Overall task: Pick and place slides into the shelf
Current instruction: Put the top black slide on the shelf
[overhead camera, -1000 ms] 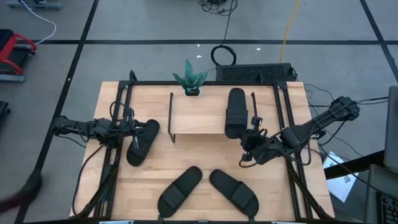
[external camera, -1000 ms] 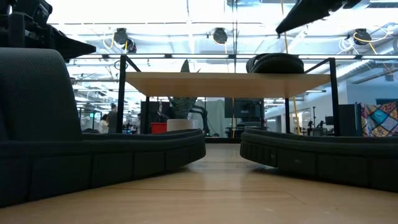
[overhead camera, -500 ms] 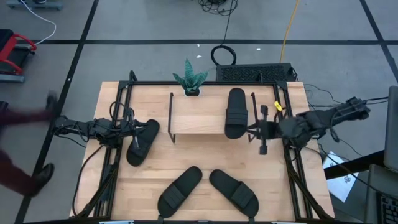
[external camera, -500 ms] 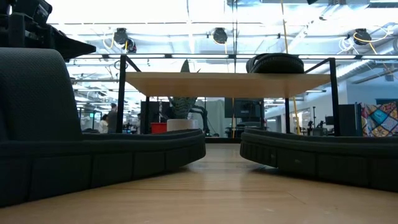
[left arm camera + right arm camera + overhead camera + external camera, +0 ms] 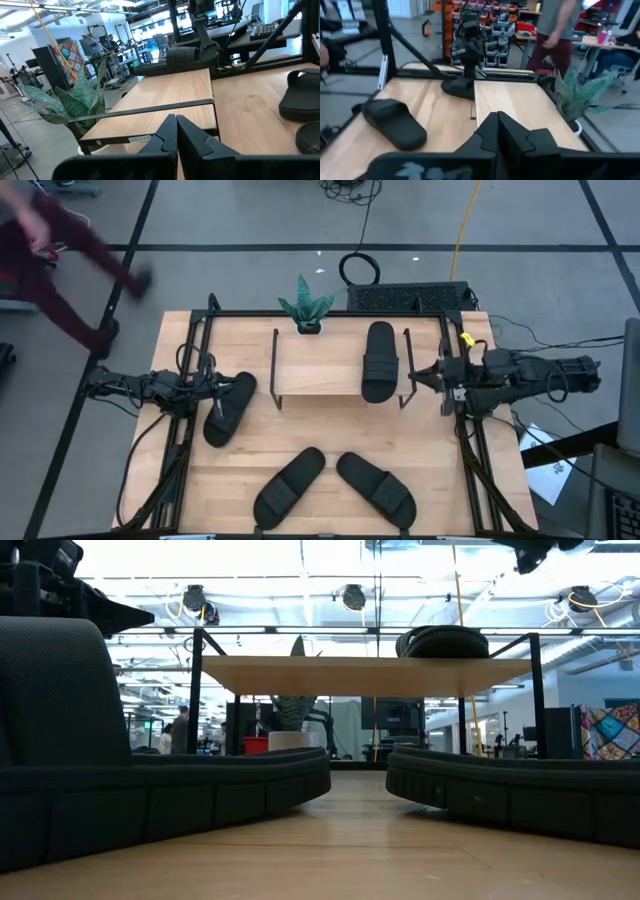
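The shelf point(image 5: 320, 365) stands at the table's far middle, and one black slide point(image 5: 379, 360) lies on the right part of its top board. A second slide point(image 5: 229, 408) lies on the table left of the shelf. Two more slides point(image 5: 289, 485) point(image 5: 376, 488) lie near the front edge and fill the low view's foreground point(image 5: 150, 790) point(image 5: 520, 790). My left gripper point(image 5: 216, 392) is shut and level, raised beside the left slide's edge. My right gripper point(image 5: 415, 377) is shut and level, raised just right of the shelf. Both wrist views show shut, empty fingers point(image 5: 176, 122) point(image 5: 496, 119).
A potted plant point(image 5: 306, 308) stands at the far edge behind the shelf. Black frame rails point(image 5: 190, 380) point(image 5: 462, 430) run along the table's left and right sides. A person point(image 5: 70, 250) moves on the floor beyond the far left corner.
My right gripper has drawn back from over the table in front of the shelf's right end, going toward the right and far edges and a little up. It has turned and now points level at the shelf's right side, still shut and empty. The slides have not moved.
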`<state>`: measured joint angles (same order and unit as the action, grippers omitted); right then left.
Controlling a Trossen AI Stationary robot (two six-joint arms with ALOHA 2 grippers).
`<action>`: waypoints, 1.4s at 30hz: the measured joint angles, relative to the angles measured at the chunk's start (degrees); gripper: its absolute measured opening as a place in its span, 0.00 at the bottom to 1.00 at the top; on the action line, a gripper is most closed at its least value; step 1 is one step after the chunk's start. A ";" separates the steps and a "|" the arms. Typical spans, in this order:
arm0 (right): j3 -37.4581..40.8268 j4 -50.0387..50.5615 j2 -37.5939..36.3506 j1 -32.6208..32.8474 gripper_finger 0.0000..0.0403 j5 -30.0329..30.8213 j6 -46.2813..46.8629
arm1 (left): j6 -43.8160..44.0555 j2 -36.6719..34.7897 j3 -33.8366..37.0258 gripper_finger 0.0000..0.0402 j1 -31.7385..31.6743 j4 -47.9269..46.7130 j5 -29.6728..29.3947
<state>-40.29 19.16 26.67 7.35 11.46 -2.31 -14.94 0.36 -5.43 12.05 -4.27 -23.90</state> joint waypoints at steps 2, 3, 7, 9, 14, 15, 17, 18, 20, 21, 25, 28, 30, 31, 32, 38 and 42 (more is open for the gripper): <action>1.64 -0.24 -1.45 -1.19 0.00 -2.50 1.78 | 0.02 0.00 0.00 0.00 -0.01 0.00 0.00; 2.77 -0.56 -2.19 -1.47 0.00 -4.00 2.27 | 0.04 0.00 0.00 0.00 -0.02 0.00 0.00; 8.21 -4.08 -5.51 -1.66 0.00 -9.06 4.79 | 0.45 0.00 0.00 0.00 -0.01 -0.05 0.00; 11.25 -5.60 -7.57 -1.61 0.00 -11.38 4.68 | 0.76 0.00 0.00 0.00 -0.02 -0.20 0.00; 16.26 -8.39 -13.82 -1.47 0.00 -16.26 4.89 | 1.14 0.00 0.00 0.00 0.00 -0.20 0.00; 16.91 -8.55 -14.87 -1.34 0.00 -16.34 5.67 | 1.11 0.00 0.00 0.00 0.00 -0.21 0.00; 18.50 -8.09 -17.27 -1.12 0.00 -16.24 6.98 | 1.14 0.00 0.00 0.00 0.00 -0.23 0.00; 19.19 -7.97 -18.56 -1.07 0.00 -16.19 7.03 | 1.14 0.00 0.00 0.00 0.00 -0.22 0.00; 20.53 -8.74 -21.03 -1.00 0.00 -15.89 6.91 | 1.14 0.00 0.00 0.00 0.00 -0.23 0.00; 21.14 -8.89 -22.12 -1.00 0.00 -15.57 6.59 | 1.16 0.00 0.00 0.00 0.00 -0.22 0.00; 24.40 -14.07 -25.23 -1.00 0.00 -14.39 5.40 | 1.36 0.00 0.00 0.00 -0.01 -0.22 0.00; 26.41 -17.22 -25.83 -0.97 0.00 -14.48 4.00 | 1.41 0.00 0.00 0.00 0.00 -0.22 -0.01; 27.76 -18.14 -25.76 -0.97 0.00 -14.48 2.22 | 1.98 0.00 0.00 0.00 0.00 -0.18 -0.02; 28.28 -18.60 -25.75 -0.97 0.00 -14.48 1.44 | 2.04 0.00 0.00 0.00 0.00 -0.16 -0.02; 28.75 -19.25 -25.76 -0.97 0.00 -14.48 0.83 | 2.10 0.00 0.00 0.00 -0.01 -0.16 -0.02; 29.74 -21.57 -25.76 -0.97 0.00 -14.68 -0.33 | 2.69 0.00 0.00 0.00 -0.02 -0.17 -0.02; 29.74 -21.55 -25.76 -0.97 0.00 -14.70 -0.80 | 2.73 0.00 0.00 0.00 -0.02 -0.17 -0.02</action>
<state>-10.55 -2.39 0.91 6.37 -3.25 -3.11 -12.21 0.36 -5.43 12.03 -4.45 -23.92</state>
